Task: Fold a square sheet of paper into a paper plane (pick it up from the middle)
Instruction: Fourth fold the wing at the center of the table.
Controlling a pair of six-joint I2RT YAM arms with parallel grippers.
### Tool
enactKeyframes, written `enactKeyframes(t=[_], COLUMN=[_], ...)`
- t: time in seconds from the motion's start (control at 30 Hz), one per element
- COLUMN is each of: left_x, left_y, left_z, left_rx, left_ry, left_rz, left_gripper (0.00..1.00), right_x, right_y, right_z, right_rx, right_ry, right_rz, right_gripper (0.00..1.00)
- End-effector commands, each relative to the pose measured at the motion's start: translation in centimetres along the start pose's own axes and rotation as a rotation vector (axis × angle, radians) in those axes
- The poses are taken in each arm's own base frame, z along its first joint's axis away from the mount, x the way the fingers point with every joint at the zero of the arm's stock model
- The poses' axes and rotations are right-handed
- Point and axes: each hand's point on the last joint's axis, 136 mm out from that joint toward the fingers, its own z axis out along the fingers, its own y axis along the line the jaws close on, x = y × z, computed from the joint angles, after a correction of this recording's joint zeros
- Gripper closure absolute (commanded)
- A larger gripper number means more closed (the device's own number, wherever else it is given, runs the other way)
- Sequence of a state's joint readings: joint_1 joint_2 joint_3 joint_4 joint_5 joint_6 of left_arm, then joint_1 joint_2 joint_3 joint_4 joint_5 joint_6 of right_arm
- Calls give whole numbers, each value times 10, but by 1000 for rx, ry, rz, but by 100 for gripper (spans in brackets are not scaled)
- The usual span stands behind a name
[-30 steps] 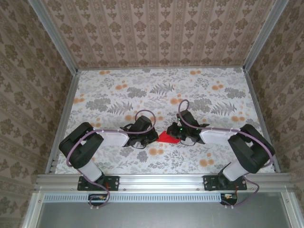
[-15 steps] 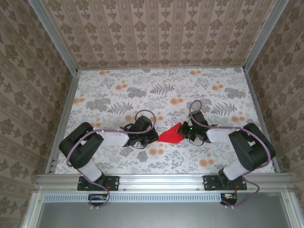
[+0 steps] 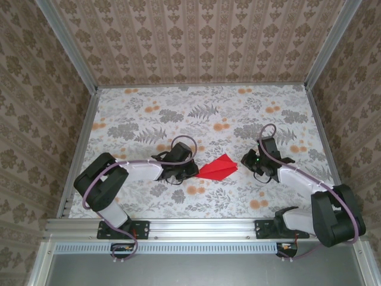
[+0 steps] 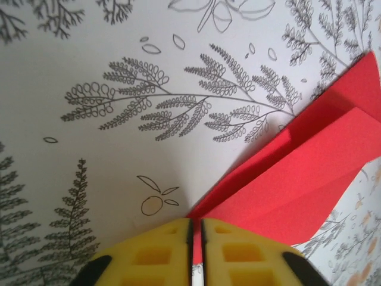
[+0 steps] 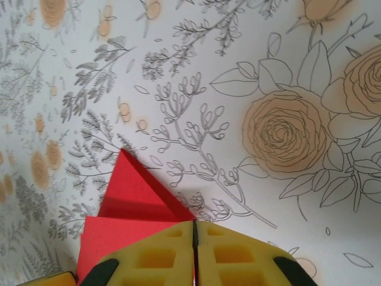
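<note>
**A:** Five entries, largest first. Item one?

**B:** Floral-print table [image 3: 131,113], across the middle of the top view. Patterned walls [image 3: 196,42] stand on three sides of it.

**A:** Items two and three?

**B:** Left arm [image 3: 140,171], lying low from lower left toward centre. Right arm [image 3: 300,179], reaching from lower right toward centre-right.

**A:** Item four?

**B:** Folded red paper [image 3: 219,168], a pointed, creased shape. It lies on the table just below centre, between the two claws. It sits at the right edge of the left wrist view [image 4: 309,179] and at lower left of the right wrist view [image 5: 128,202].

**A:** Item five?

**B:** Left gripper [image 3: 191,171], at the paper's left tip. Its yellow fingers [image 4: 155,256] are slightly apart, with a red sliver showing in the gap [image 4: 196,225]. Right gripper [image 3: 247,161], just beside the paper's right end. Its fingers [image 5: 232,256] are pressed together [image 5: 193,229]. The paper runs under them, and whether they pinch it cannot be told.
</note>
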State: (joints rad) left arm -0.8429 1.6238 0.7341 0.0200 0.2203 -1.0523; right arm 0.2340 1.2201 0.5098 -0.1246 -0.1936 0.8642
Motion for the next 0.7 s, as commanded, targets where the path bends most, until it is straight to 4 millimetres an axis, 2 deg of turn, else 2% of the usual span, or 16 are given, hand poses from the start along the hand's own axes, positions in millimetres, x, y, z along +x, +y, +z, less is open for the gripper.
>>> enactKeyframes(t=[0.0, 0.07, 0.17, 0.3, 0.37, 0.47, 0.53, 0.67], left_x=[-12, -18, -24, -36, -40, -48, -51, -54], left_y=[-20, -26, -23, -1, 12, 32, 43, 64], left_z=[-24, -33, -43, -58, -67, -82, -90, -103], left_rx=[8, 14, -12, -98, -150, -228, -270, -319], left_ry=[-17, -31, -52, -97, -123, -161, -181, -217], left_rz=[118, 157, 192, 188, 189, 195, 194, 163], left_gripper=[76, 66, 56, 45, 39, 30, 25, 9], right_x=[9, 14, 22, 32, 41, 64, 83, 118], right_y=[5, 10, 19, 36, 53, 82, 97, 125], right_z=[-8, -9, -10, -10, -6, 8, 25, 54], right_rx=[3, -7, -3, 35, 28, 11, 28, 47], right_ry=[45, 64, 91, 102, 115, 169, 222, 298], right_rz=[-15, -22, -50, -122, -168, -248, -304, -402], right_gripper=[85, 79, 72, 69, 68, 69, 71, 72])
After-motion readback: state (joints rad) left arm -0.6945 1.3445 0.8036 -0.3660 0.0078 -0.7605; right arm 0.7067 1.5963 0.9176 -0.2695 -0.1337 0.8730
